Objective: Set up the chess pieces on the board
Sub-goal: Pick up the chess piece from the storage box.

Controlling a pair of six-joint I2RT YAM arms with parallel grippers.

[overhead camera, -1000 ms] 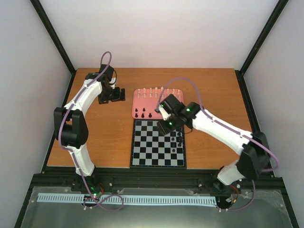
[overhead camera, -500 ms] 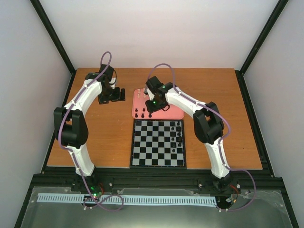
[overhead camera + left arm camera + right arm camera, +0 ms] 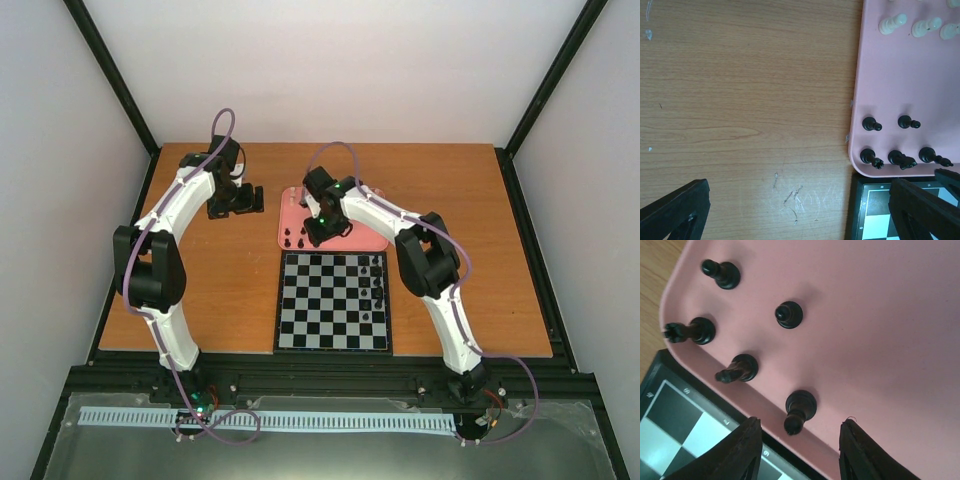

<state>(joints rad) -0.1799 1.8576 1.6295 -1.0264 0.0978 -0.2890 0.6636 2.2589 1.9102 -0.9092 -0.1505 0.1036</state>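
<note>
Since a second ago the right arm has swung off the far right corner of the board [image 3: 320, 310] and leftward to the tray; half a second ago it was almost there. The left arm has not moved.

Nearest, a short line of black pieces [image 3: 377, 280] stands along the board's right-hand edge, too small to count surely. Just past the board's far edge lies the pink tray [image 3: 880, 315]. The right gripper [image 3: 800, 425] hangs over its near left corner, jaws parted and holding nothing. Five black figurines [image 3: 901, 160] stand there: three in the row next to the board and two in the row behind. The rightmost of the near three sits just ahead of the gap between the fingertips, untouched. Farther back on the tray, at least four white pieces [image 3: 892, 23] show at the edge of the left wrist view; any others are hidden. Left of the tray, the left gripper [image 3: 799, 185] sits over the bare table [image 3: 740, 75], jaws spread wide and empty.
</note>
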